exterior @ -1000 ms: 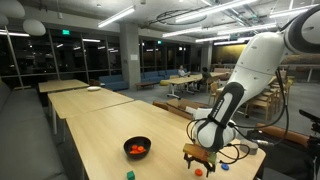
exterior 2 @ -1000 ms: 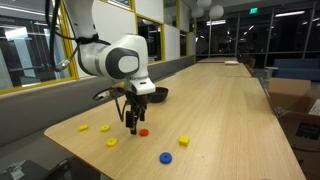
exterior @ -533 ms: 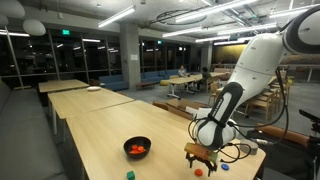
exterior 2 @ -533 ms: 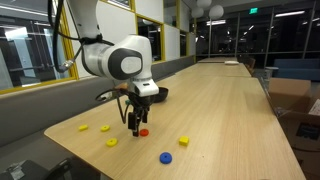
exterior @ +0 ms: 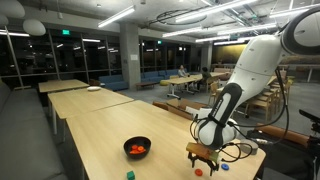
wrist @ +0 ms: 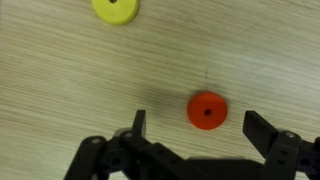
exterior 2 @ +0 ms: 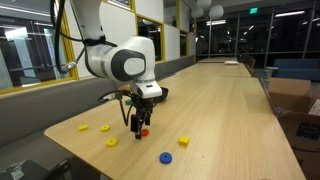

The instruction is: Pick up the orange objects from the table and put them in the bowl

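Pale wooden worktop (exterior: 100,140) in a large dim hall: in an exterior view the black bowl (exterior: 127,149) stands well apart from the jaws and already holds some orange objects (exterior: 137,151). In an exterior view one orange piece (exterior 2: 143,131) lies just beside the jaws, not yet taken. In the wrist view the jaws are wide open and empty; this orange piece (wrist: 207,110) lies between them, slightly ahead.

Black claw (wrist: 194,121), orange-red disc (wrist: 207,110), yellow piece (wrist: 115,8), pale wood-grain table (wrist: 60,90), black bowl (exterior: 137,142).
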Action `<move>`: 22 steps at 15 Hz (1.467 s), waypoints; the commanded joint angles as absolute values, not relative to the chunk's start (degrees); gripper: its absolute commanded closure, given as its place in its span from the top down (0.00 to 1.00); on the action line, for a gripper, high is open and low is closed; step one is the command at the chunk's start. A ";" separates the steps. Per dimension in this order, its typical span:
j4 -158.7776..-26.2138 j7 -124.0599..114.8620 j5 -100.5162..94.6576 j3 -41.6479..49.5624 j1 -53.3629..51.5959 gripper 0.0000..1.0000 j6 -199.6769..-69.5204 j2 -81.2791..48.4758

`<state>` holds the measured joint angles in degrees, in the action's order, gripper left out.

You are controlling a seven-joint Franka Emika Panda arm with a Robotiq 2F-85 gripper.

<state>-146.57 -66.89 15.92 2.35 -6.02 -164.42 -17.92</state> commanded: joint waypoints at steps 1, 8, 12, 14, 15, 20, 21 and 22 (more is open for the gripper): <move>-145.62 -67.98 14.17 4.03 -7.31 1.00 -163.03 -18.41; -143.35 -69.87 8.21 6.51 -10.23 1.00 -160.30 -19.19; -142.66 -69.71 7.25 6.14 -10.92 1.00 -162.34 -20.43; -142.71 -69.77 7.34 6.19 -11.49 1.00 -164.27 -21.21; -142.91 -70.07 7.18 6.54 -12.08 1.00 -165.65 -21.60; -143.60 -70.21 7.75 8.24 -14.44 1.00 -170.50 -23.20; -143.71 -70.19 7.87 8.72 -15.00 1.00 -171.18 -23.42; -143.76 -70.20 7.91 9.21 -15.53 1.00 -171.55 -23.59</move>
<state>-143.56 -68.61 8.77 7.02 -13.11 -168.73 -22.93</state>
